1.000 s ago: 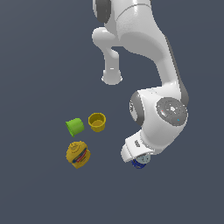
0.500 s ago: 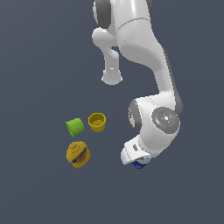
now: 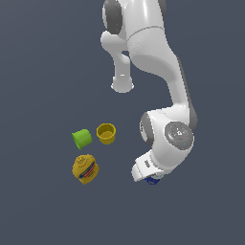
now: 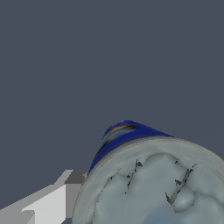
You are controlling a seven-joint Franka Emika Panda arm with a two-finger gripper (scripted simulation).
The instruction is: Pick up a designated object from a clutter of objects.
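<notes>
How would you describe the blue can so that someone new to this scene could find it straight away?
Follow the big white arm down to its lowest joint; the blue can peeks out right beneath it, apart from the other items. Unlike the green cup, yellow cup and squat yellow bottle toward the exterior view's left, it is deep blue with a silvery-white top.
</notes>
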